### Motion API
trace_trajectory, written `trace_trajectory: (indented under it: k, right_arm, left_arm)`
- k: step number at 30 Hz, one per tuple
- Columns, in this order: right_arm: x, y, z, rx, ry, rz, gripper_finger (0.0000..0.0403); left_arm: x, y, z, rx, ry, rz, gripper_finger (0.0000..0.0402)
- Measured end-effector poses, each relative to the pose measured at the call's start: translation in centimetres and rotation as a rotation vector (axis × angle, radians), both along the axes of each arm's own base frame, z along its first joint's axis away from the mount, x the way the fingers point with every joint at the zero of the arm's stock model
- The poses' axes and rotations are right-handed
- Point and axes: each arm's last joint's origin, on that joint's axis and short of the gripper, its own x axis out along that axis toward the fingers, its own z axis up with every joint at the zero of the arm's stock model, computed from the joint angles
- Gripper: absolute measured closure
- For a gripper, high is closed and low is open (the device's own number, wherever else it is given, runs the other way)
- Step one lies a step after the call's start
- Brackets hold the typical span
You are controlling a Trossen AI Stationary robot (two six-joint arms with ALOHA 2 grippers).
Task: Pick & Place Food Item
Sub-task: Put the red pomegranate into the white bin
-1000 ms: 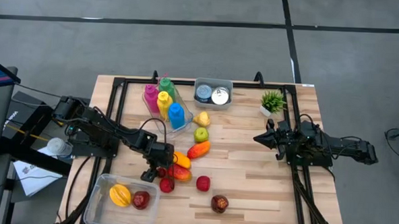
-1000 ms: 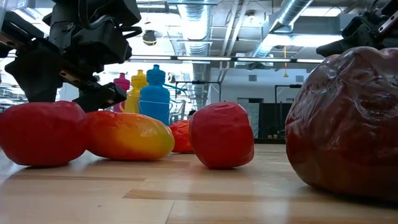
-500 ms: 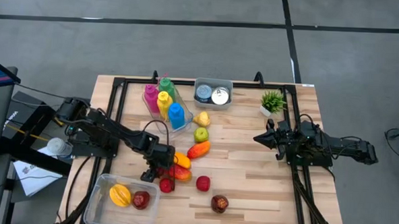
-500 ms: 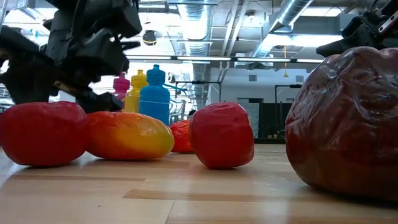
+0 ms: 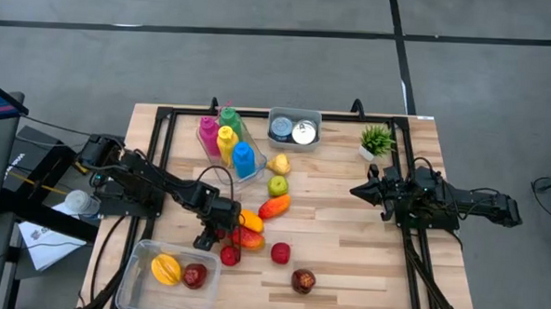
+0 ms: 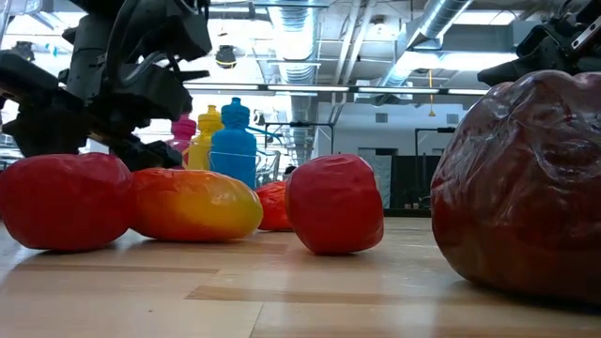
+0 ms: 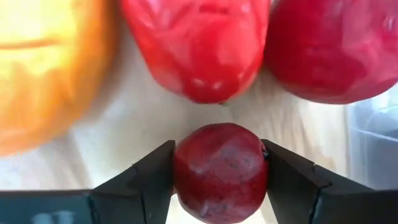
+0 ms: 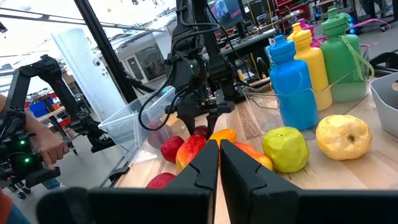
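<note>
Gripping a small dark red fruit [image 7: 220,171] between its two fingers [image 7: 152,177], the left gripper [image 5: 218,234] is reaching down over the wooden tabletop [image 5: 364,261], a little toward the front-left corner from the middle; the jaws are standing partly open, each pressing against one side of the fruit. The fruit is sitting on the wood amid a cluster of other pieces: a red pepper [image 7: 199,46] is lying just beyond it, an orange-yellow mango [image 7: 50,68] to one side and a red apple [image 7: 333,50] to the other. Just beside the cluster, at the front-left corner of the tabletop, a clear plastic container [image 5: 150,261] is holding a yellow fruit [image 5: 166,269] and a dark red fruit [image 5: 195,277]. Nearer the front edge, another red piece [image 5: 280,253] and a dark red apple [image 5: 303,281] are lying apart from each other. Toward the back edge, coloured bottles [image 5: 227,143] are standing in a clear holder, with a green apple [image 5: 277,184] and a yellow pear [image 5: 278,164] near them. The right gripper [image 5: 360,190] is waiting near the right edge with its jaws pressed together on nothing.
</note>
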Motion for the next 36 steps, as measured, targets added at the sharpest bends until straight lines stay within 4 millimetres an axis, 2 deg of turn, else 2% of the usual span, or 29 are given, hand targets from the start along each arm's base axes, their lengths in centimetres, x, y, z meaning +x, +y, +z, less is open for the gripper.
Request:
trace_trajectory:
  k: [6, 11, 19, 24, 26, 29, 36]
  right_arm:
    - [0.0, 0.0, 0.0, 0.0, -0.001, 0.0, 0.039]
    - [0.0, 0.0, 0.0, 0.0, -0.001, 0.0, 0.039]
    - [0.0, 0.0, 0.0, 0.0, 0.0, 0.0, 0.039]
    - [0.0, 0.0, 0.0, 0.0, -0.001, 0.0, 0.039]
    - [0.0, 0.0, 0.0, 0.0, -0.001, 0.0, 0.039]
    - [0.0, 0.0, 0.0, 0.0, -0.001, 0.0, 0.039]
    - [0.0, 0.0, 0.0, 0.0, -0.001, 0.0, 0.039]
  left_arm:
    - [-0.8, 1.0, 2.4, 0.002, -0.058, 0.069, 0.0198]
    - [-2.7, 2.3, 6.4, -0.09, -0.141, 0.236, 0.02]
    - [-8.4, 2.6, 14.7, -0.539, -0.363, 0.427, 0.0193]
    - [-11.6, 2.4, 18.4, -0.857, -0.439, 0.551, 0.0201]
    - [-12.4, 2.1, 18.9, -0.95, -0.395, 0.581, 0.02]
    - [-12.9, 1.0, 18.9, -1.0, -0.297, 0.555, 0.02]
    - [-11.9, -3.3, 17.0, -0.916, -0.077, 0.411, 0.0201]
